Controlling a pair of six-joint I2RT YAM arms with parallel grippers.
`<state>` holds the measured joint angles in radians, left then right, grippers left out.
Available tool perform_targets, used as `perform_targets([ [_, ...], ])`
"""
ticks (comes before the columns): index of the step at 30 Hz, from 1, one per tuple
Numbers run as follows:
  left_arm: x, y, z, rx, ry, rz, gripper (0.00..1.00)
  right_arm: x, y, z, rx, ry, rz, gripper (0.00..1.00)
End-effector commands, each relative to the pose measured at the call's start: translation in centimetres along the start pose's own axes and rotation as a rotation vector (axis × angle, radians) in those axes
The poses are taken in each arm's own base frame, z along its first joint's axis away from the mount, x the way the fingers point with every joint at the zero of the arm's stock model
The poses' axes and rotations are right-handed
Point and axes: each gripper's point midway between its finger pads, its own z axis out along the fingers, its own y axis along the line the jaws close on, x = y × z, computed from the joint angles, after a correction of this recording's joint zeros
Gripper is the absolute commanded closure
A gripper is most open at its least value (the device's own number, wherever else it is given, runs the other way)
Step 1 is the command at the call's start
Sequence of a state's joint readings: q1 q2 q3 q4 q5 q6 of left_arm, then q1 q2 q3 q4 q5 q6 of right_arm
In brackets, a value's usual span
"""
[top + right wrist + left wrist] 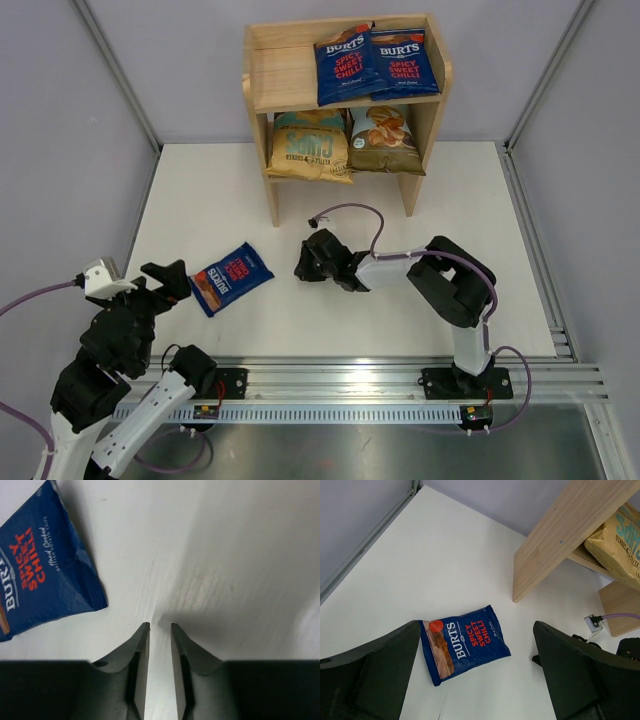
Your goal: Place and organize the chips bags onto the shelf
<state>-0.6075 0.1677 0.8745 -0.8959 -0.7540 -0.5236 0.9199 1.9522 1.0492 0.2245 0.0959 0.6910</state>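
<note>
table: white table [200, 200]; the shelf stands at its far side, my arm bases at the side opposite.
shelf: wooden two-tier shelf [285, 75], upright; all places below are given from it.
lower tier: tan-and-teal bag [311, 146] on the left, cassava bag [384, 140] on the right. Both lean back and touch each other.
top tier: first Burts bag [345, 68] and second Burts bag [404, 58] stand side by side in the right part, edges overlapping. The left part shows bare wood.
loose Burts bag [231, 277]: flat on the table, label up, well in front of the shelf and off toward its left post.
my left gripper [475, 624]: released, fingers spread wide. It hangs off the left side of the loose bag, aimed at it, holding nothing.
my right gripper [160, 626]: low over the table in front of the shelf, just beside the loose bag's corner but apart from it. Fingers parted only a sliver, nothing between them.
progress: four of five bags shelved. My read is one bag left, and the bare left part of the top tier looks like its spot.
</note>
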Motion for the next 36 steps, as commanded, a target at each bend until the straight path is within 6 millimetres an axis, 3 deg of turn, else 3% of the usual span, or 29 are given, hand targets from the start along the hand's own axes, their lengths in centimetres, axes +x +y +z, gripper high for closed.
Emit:
perform_targets([
  [1,0.1,-0.9,0.6,0.013,0.007,0.014,0.01,-1.6,3.3,0.0,-0.192,0.006,-0.075,0.67],
  [5,0.3,-1.1,0.8,0.013,0.019,0.029,0.01,-1.9,5.6,1.7,-0.291,0.055,-0.119,0.47],
  [9,0.5,-1.3,1.0,0.015,0.031,0.039,0.01,-2.1,7.6,3.7,-0.376,0.094,-0.103,0.41],
  [10,0.5,-1.4,1.0,0.016,0.032,0.041,0.01,-3.1,8.7,4.0,-0.403,0.079,-0.103,0.4],
  [11,0.6,-1.4,1.1,0.019,0.035,0.044,0.01,-2.3,8.1,5.2,-0.384,0.101,-0.097,0.39],
  [13,0.6,-1.5,1.1,0.023,0.037,0.048,0.01,-2.6,8.6,6.5,-0.392,0.096,-0.093,0.36],
  [14,0.7,-1.6,1.1,0.024,0.04,0.05,0.01,-3.0,8.2,7.1,-0.363,0.079,-0.093,0.28],
  [18,0.8,-1.8,1.2,0.033,0.047,0.057,0.01,-4.1,9.0,9.2,-0.36,0.054,-0.118,0.26],
  [20,0.9,-1.9,1.2,0.037,0.049,0.061,0.01,-3.0,8.4,10.4,-0.339,0.087,-0.128,0.27],
  [23,0.8,-2.0,1.2,0.042,0.046,0.059,0.01,-2.5,8.3,11.4,-0.337,0.1,-0.138,0.34],
  [29,0.8,-2.1,1.2,0.052,0.047,0.061,0.01,-0.5,8.0,12.1,-0.337,0.129,-0.143,0.67],
  [31,0.8,-2.1,1.1,0.051,0.046,0.06,0.01,-0.3,7.8,11.7,-0.338,0.118,-0.125,0.78],
  [33,0.9,-2.1,1.2,0.051,0.047,0.061,0.01,-0.3,7.8,11.4,-0.352,0.1,-0.11,0.82],
  [35,0.9,-2.1,1.2,0.051,0.047,0.059,0.01,-1.2,8.7,10.6,-0.378,0.067,-0.092,0.95],
  [36,0.9,-2.1,1.2,0.05,0.047,0.059,0.01,-0.5,8.0,10.3,-0.372,0.075,-0.083,1.0],
])
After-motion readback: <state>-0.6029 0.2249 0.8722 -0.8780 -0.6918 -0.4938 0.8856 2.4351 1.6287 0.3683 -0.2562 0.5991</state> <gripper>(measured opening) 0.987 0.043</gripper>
